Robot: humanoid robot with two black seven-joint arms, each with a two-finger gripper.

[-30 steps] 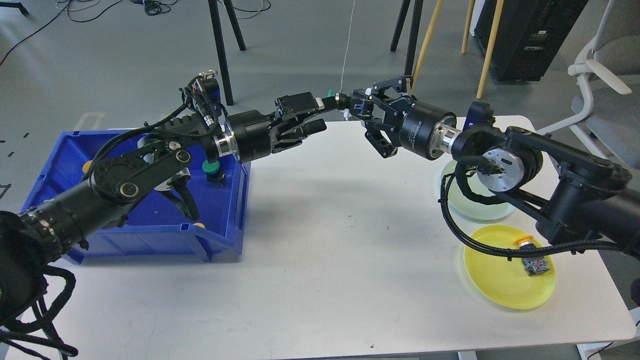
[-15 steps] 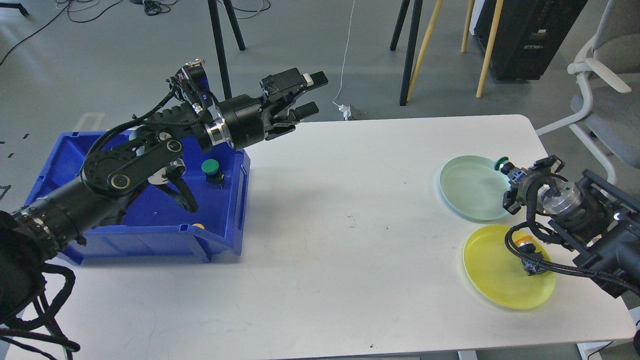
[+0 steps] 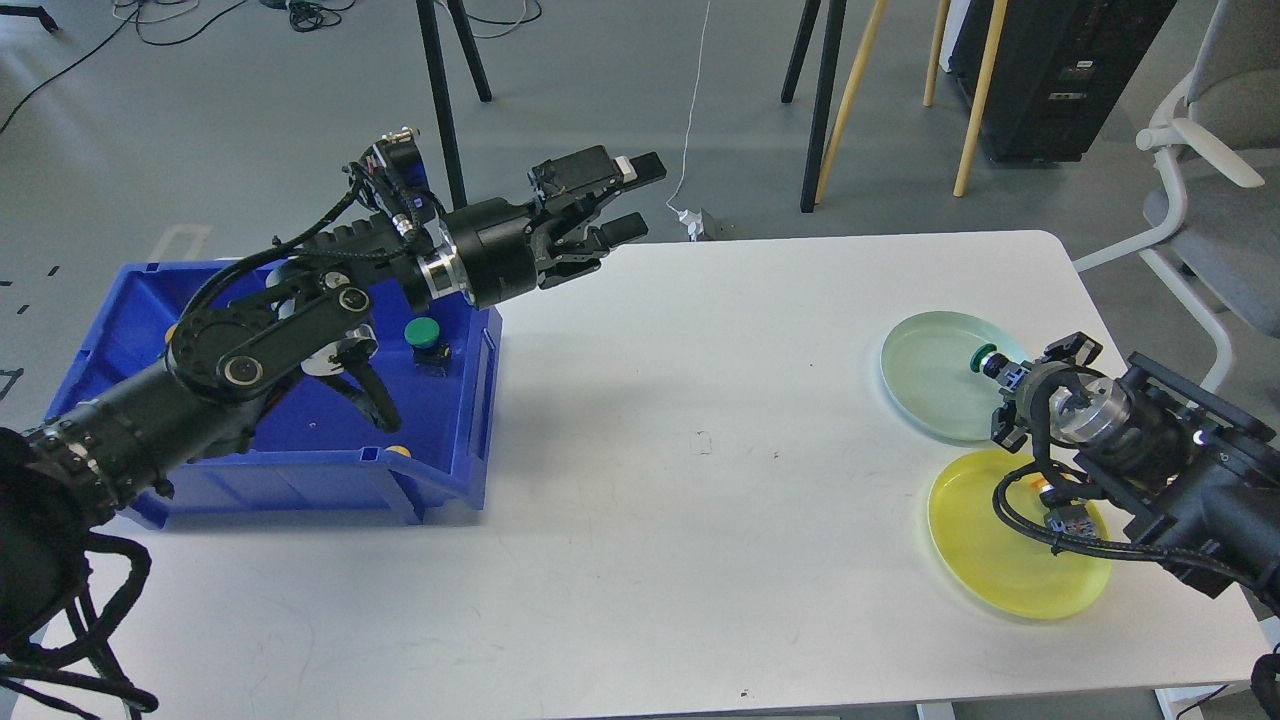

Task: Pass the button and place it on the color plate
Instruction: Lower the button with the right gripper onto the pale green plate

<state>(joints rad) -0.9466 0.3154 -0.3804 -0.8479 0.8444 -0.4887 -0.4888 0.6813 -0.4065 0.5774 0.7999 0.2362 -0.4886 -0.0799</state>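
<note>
My right gripper [image 3: 1003,376] is open around a green button [image 3: 984,359] that sits on the near right part of the pale green plate [image 3: 930,385]. The yellow plate [image 3: 975,535] lies in front of it with an orange button [image 3: 1066,516] on it, partly hidden by my right arm's cables. My left gripper [image 3: 632,197] is open and empty, raised above the table's far edge, right of the blue bin [image 3: 330,465]. Another green button [image 3: 427,337] sits in the bin.
The blue bin stands at the table's left and holds yellow buttons [image 3: 398,451] at its front wall. Stand legs and a chair [image 3: 1210,170] are beyond the table. My right arm lies over the table's right edge.
The green button passed from my left gripper to my right. My right arm swung right and down to the pale green plate, then lower over it. My left gripper pulled back.
</note>
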